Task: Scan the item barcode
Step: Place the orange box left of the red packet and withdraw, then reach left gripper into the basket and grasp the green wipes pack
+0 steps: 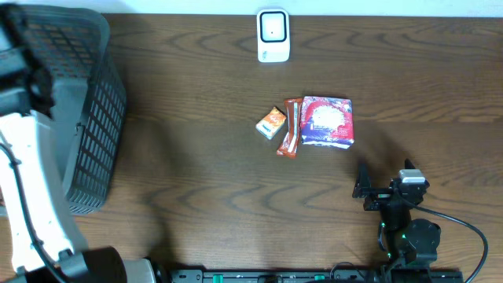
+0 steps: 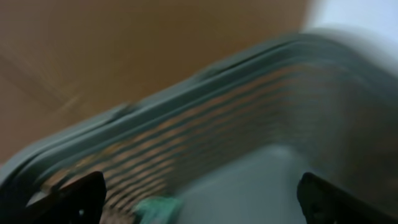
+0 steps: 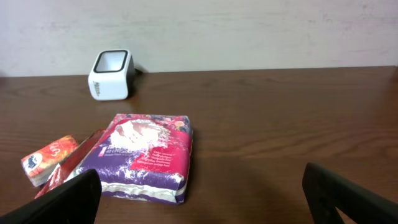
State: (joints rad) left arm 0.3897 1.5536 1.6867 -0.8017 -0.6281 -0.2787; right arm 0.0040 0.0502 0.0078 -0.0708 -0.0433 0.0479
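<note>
The left gripper (image 2: 199,205) is hovering over the grey mesh basket (image 1: 86,118) at the table's left side, jaws spread wide and gripping nothing. The right gripper (image 1: 364,189) is sitting near the front edge, equally wide open and empty. A purple packet (image 1: 327,121), red bar (image 1: 291,127) and small orange box (image 1: 271,123) are lying side by side between it and the white scanner (image 1: 273,35).

Soft, even light — left wrist view smeared with blur.
</note>
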